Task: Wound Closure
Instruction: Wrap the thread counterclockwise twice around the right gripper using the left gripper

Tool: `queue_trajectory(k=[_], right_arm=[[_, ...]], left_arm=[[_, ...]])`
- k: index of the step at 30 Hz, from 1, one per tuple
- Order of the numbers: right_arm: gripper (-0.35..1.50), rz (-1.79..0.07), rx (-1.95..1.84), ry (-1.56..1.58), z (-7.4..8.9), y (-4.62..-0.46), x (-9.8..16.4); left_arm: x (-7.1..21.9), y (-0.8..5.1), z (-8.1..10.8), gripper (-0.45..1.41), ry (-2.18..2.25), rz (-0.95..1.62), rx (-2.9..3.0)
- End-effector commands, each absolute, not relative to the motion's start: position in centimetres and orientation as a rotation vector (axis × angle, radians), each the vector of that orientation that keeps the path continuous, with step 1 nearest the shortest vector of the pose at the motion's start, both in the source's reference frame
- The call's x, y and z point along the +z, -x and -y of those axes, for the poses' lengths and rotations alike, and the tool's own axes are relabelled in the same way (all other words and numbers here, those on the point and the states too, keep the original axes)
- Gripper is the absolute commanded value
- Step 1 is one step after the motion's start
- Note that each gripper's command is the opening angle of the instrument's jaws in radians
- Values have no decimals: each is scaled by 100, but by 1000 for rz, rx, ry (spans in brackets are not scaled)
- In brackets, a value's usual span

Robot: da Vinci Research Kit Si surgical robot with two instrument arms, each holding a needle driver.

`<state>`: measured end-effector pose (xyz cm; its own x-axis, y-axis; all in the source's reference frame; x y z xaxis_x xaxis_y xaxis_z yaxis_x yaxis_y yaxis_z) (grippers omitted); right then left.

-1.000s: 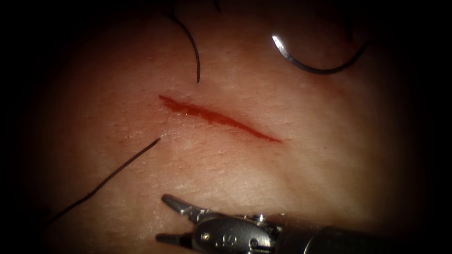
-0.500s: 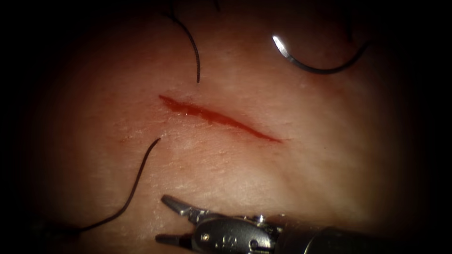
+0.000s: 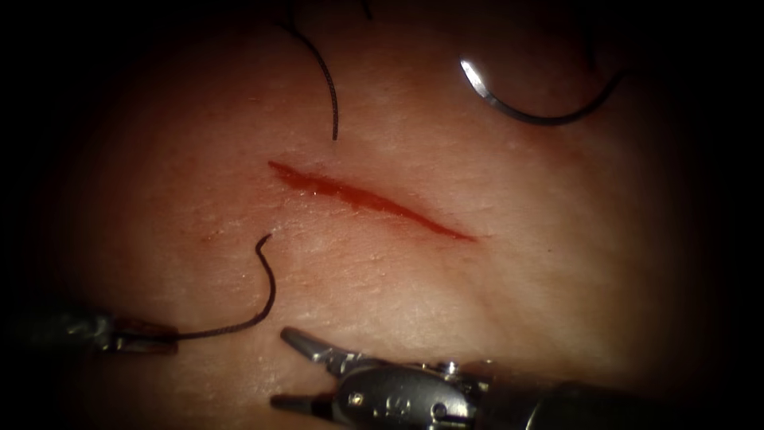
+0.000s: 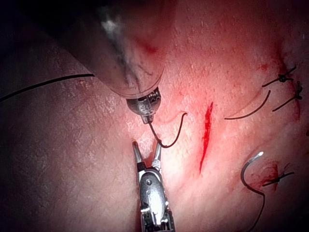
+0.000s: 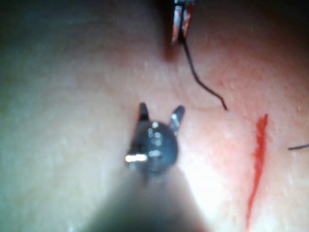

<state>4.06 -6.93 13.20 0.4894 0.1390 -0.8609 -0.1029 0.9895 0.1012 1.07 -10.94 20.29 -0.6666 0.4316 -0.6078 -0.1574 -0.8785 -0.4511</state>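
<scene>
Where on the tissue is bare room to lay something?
Free: right of the cut, below the needle. Crowded: lower left, where the left tool holds the thread beside the open, empty right tool.

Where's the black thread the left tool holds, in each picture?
Endoscope view: curly black thread, held by left tool, below red cut's left end; curved steel needle lies free above.
Left wrist view: between left tool and cut.
Right wrist view: beyond empty, open right tool.
Shared landmark: the cut.

No legible text, seemingly.
</scene>
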Motion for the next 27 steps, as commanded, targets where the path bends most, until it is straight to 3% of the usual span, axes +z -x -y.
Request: queue_trajectory(k=[1, 11, 14, 15, 16, 27], right_arm=[[120, -1036, 157, -24, 679, -404, 1321], [116, -1026, 243, 33, 585, -393, 1310], [66, -1030, 261, 37, 567, -401, 1320], [24, -1037, 261, 29, 560, -406, 1324], [-35, -1057, 257, 15, 550, -413, 1332], [-35, -1068, 226, 48, 532, -444, 1379]], left_arm=[[2032, -102, 1099, -45, 1069, 522, 2550], [2019, -105, 1058, -45, 1072, 454, 2597], [2020, -105, 1051, -45, 1072, 456, 2600], [2020, -105, 1050, -45, 1077, 452, 2603], [2021, -105, 1047, -45, 1081, 450, 2605], [2015, -96, 1023, -45, 1107, 435, 2634]])
